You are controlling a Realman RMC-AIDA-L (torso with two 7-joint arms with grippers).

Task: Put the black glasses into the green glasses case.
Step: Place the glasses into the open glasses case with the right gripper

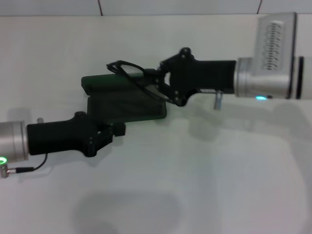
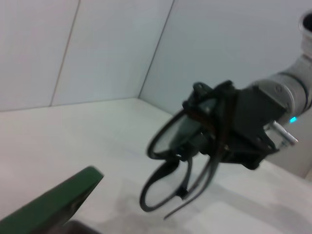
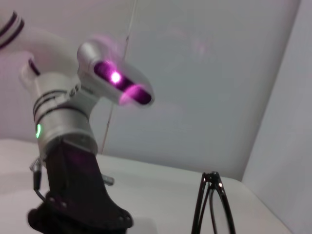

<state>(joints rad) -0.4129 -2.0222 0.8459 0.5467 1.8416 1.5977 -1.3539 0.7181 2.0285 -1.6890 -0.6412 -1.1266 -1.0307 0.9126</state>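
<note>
Pinching the thin black-framed glasses [image 1: 127,72] at one end of the frame, the right gripper [image 1: 157,84] holds them above the open dark green hard clamshell case [image 1: 124,97]. Their long axis runs straight out from the jaws, lenses hanging edge-down. Beyond the case's near edge, the left gripper [image 1: 118,130] hovers, jaws nearly shut, above the white tabletop [image 1: 219,185].
</note>
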